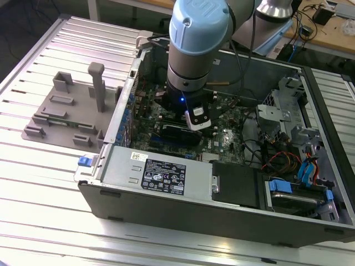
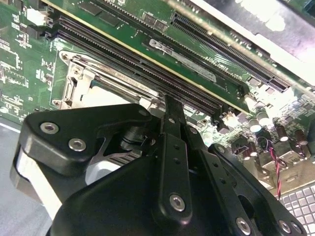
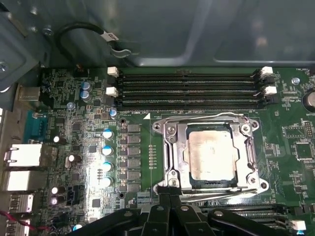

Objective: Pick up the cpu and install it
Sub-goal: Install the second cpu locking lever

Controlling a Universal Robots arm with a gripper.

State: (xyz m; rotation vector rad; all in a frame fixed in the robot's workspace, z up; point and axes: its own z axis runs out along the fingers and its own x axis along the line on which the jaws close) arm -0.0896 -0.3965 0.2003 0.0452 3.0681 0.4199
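In the first wrist view the cpu [image 3: 210, 156] sits flat in the motherboard's [image 3: 88, 147] metal socket frame [image 3: 170, 157], below the memory slots [image 3: 189, 89]. The gripper [image 3: 165, 196] hangs at about seven o'clock from the chip, its tips pressed together at the frame's lower edge, clasping nothing and apart from the chip.

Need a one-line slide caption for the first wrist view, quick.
The cpu sits in its metal socket frame on the motherboard, gripper poised at the frame's edge.
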